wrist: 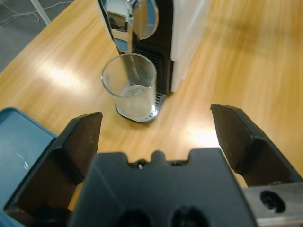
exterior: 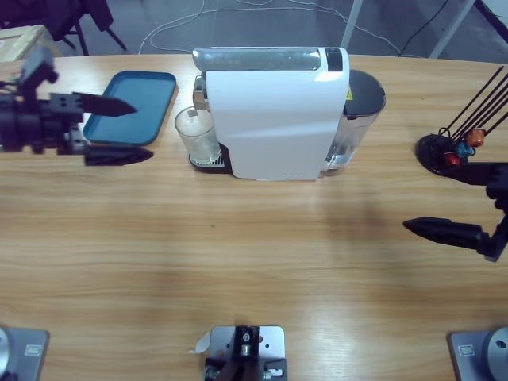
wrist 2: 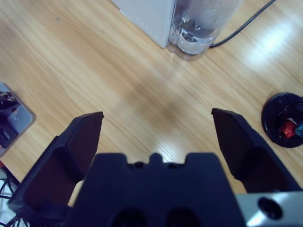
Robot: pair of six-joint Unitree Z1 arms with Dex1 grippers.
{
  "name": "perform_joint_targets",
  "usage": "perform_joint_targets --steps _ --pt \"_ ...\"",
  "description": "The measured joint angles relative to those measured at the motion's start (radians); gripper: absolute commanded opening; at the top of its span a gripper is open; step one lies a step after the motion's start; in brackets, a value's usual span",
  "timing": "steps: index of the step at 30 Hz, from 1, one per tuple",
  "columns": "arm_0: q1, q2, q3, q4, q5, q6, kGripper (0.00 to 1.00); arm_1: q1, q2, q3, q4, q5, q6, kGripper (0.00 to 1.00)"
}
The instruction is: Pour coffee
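While both arms hung apart over the wooden table [exterior: 238, 262], the scene stood thus, left to right:
Left gripper [exterior: 119, 131]: jaws spread wide and empty, at the table's left end, pointed toward the glass.
Blue tray [exterior: 151, 95]: flat beside that gripper, one jaw reaching over it, nothing visible on it.
Glass cup [exterior: 196, 135]: upright on the drip tray under the spout, at the machine's left end, well apart from both grippers.
Coffee machine [exterior: 274, 111]: white body, with a clear water tank [exterior: 357, 119] at its right end.
Capsule holder [exterior: 452, 147]: black wire stand, coloured capsules in it.
Right gripper [exterior: 444, 202]: jaws parted, gripping nothing, over bare wood near the right edge.
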Motion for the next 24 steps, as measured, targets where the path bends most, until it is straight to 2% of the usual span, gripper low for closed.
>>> perform_joint_targets --steps 10,24 --pt "0.004 0.203 -0.025 -0.238 -0.013 0.007 1.000 0.000 0.048 -0.008 0.000 0.000 0.002 1.000" --pt "-0.031 0.279 -0.051 -0.286 -0.046 0.007 1.000 0.000 0.068 -0.017 0.000 0.000 0.002 1.000"
